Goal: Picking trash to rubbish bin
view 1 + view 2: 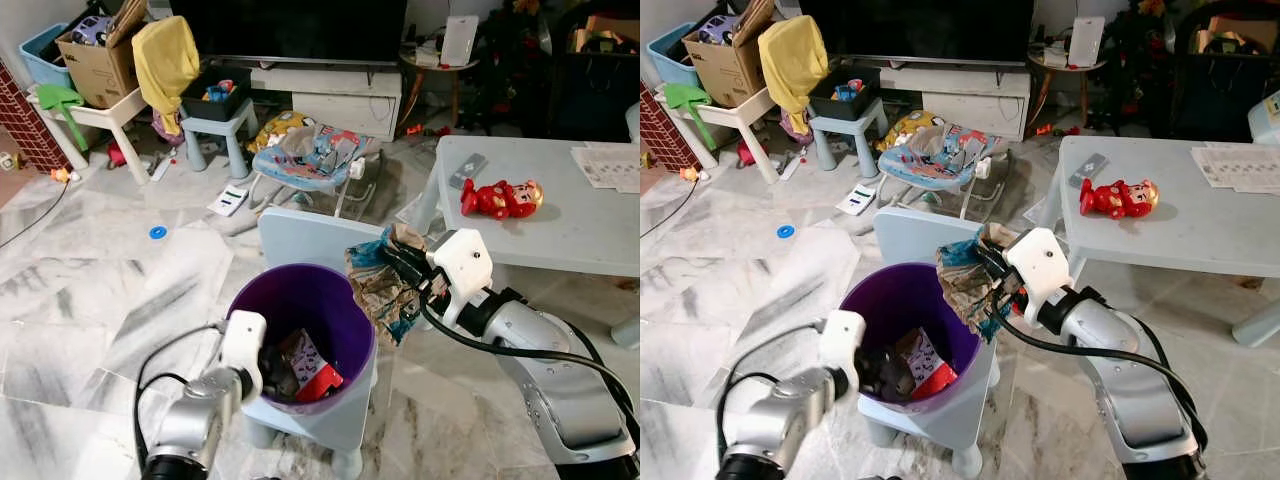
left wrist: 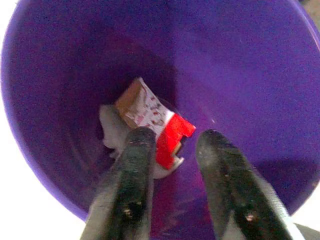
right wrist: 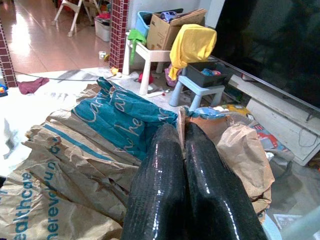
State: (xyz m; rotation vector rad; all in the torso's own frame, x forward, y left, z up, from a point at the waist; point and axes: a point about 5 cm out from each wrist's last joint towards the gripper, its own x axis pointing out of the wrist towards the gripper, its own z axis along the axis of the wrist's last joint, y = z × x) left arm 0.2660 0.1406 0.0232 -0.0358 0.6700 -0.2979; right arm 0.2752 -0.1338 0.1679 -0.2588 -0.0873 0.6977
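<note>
1. Bin (image 1: 352, 312): purple, standing on a pale blue chair (image 1: 300, 240) in the middle of a marble floor. It already holds a red-and-white carton (image 2: 160, 125) and a pale scrap beside it, so part of the job looks done.

2. Right gripper (image 1: 392, 258): fingers pressed together, clamped on a crumpled paper bag (image 1: 385, 290), brown with a teal printed panel. The bag hangs at the bin's right rim, mostly outside and just touching or overlapping the edge; it is not yet inside.

3. Left gripper (image 2: 172, 150): fingers apart, holding nothing, poked over the near rim of the bin with the tips pointing down at the carton.

4. Judgement on the step in hand: the bag is at the delivery stage. It needs carrying over the bin's mouth, then letting go. Because it is bulky and crumpled, it may catch on the rim or spill over the side.

5. Left to do, as far as can be seen: the bag itself. Loose items lie on the floor by the baby bouncer (image 1: 315, 160), and a red toy (image 1: 500, 198) sits on the grey table (image 1: 570, 235); whether any count as trash cannot be told.
</note>
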